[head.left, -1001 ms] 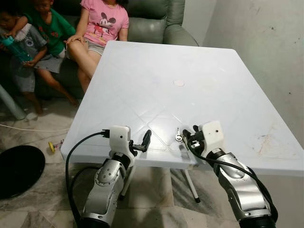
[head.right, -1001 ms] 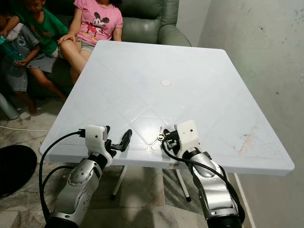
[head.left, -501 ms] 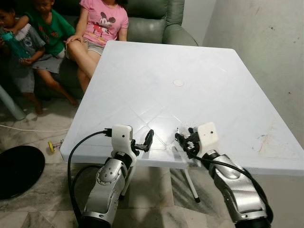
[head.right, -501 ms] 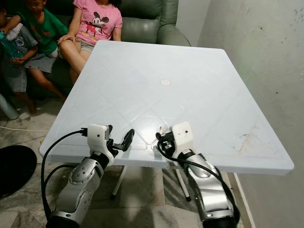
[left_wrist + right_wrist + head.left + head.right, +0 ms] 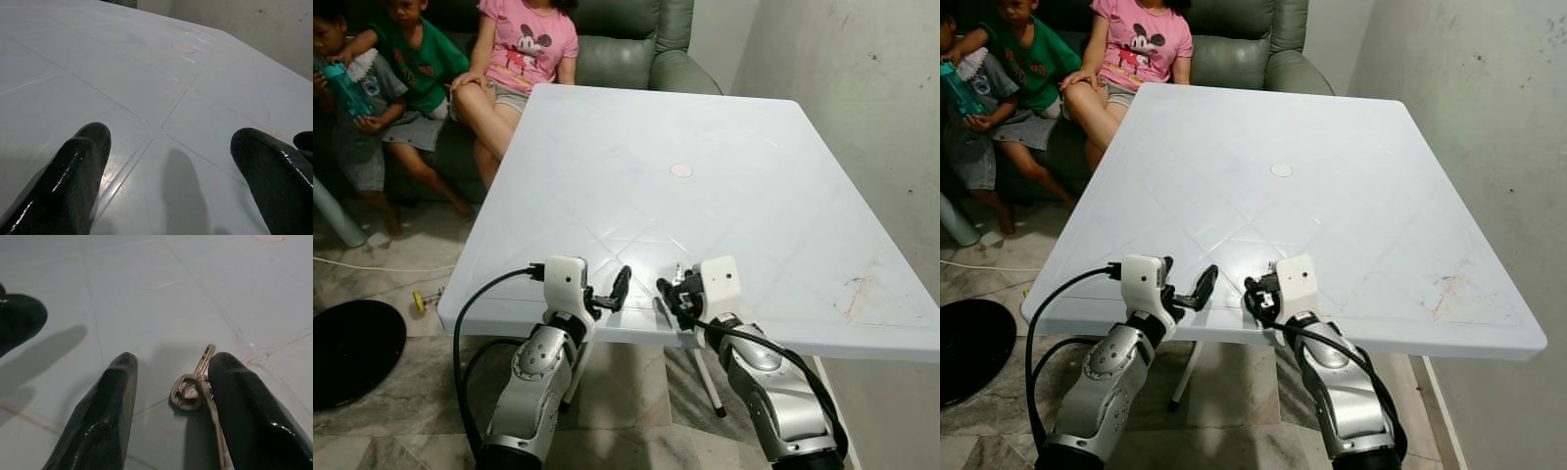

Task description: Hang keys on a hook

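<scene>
A small bunch of metal keys [image 5: 190, 390] lies flat on the white plastic table [image 5: 705, 127] near its front edge, also seen from the head as the keys [image 5: 678, 273]. My right gripper [image 5: 171, 364] is open and low over the table, its two black fingers on either side of the keys. The keys rest against one finger [image 5: 244, 406]; the other finger [image 5: 107, 416] stands apart from them. My left gripper [image 5: 171, 134] is open a little to the left, at the table's front edge, with nothing between its fingers [image 5: 83, 161].
A round plug [image 5: 681, 170] marks the table's middle. People sit on a green sofa [image 5: 626, 49] beyond the far left corner. A wall [image 5: 862, 98] runs close along the right side. A black round object [image 5: 352, 348] lies on the tiled floor at left.
My right gripper has slid left along the table's front edge, so its fingers now straddle the keys. The left arm has hardly moved.
</scene>
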Robot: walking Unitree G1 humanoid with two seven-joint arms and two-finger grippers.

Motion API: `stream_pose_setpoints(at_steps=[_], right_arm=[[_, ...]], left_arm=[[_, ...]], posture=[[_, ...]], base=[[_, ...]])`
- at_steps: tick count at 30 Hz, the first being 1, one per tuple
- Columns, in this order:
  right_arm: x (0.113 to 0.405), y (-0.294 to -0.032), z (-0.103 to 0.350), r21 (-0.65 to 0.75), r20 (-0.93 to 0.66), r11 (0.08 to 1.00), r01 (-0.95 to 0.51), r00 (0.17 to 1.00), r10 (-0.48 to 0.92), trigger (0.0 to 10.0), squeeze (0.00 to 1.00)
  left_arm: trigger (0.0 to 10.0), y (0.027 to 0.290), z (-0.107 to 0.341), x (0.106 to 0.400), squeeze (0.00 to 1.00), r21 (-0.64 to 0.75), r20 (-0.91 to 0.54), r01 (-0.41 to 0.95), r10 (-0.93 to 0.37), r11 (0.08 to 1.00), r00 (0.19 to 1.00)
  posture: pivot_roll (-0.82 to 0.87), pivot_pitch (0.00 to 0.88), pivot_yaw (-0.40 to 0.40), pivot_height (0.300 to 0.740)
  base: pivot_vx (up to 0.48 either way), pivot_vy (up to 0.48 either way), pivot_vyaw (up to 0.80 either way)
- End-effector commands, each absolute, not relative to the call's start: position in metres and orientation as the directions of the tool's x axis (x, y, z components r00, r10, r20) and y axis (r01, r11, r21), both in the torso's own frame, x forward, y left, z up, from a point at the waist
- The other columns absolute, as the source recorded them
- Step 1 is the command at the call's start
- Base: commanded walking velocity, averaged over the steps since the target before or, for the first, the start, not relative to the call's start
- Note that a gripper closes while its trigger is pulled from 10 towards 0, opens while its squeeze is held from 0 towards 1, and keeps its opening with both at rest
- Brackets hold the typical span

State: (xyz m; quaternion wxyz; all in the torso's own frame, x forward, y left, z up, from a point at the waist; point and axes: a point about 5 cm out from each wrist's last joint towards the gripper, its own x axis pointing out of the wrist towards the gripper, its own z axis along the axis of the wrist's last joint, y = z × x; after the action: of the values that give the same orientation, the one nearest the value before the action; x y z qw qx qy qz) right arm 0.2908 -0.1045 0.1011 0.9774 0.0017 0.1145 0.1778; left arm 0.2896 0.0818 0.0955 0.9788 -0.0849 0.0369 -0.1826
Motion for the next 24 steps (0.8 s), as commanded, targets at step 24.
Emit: stream_pose_setpoints(at_steps=[24], right_arm=[[0.288,-0.12,0.089,-0.019,-0.289,0.945,-0.326,0.907,0.307,10.0,0.0]], left_arm=[[10.0,0.07,0.1,0.289,0.0,-0.213,-0.024,0.361,-0.375,0.908,0.927]], posture=[[0.01,0.077,-0.07,0.732]], base=[[0.0,0.0,0.0]])
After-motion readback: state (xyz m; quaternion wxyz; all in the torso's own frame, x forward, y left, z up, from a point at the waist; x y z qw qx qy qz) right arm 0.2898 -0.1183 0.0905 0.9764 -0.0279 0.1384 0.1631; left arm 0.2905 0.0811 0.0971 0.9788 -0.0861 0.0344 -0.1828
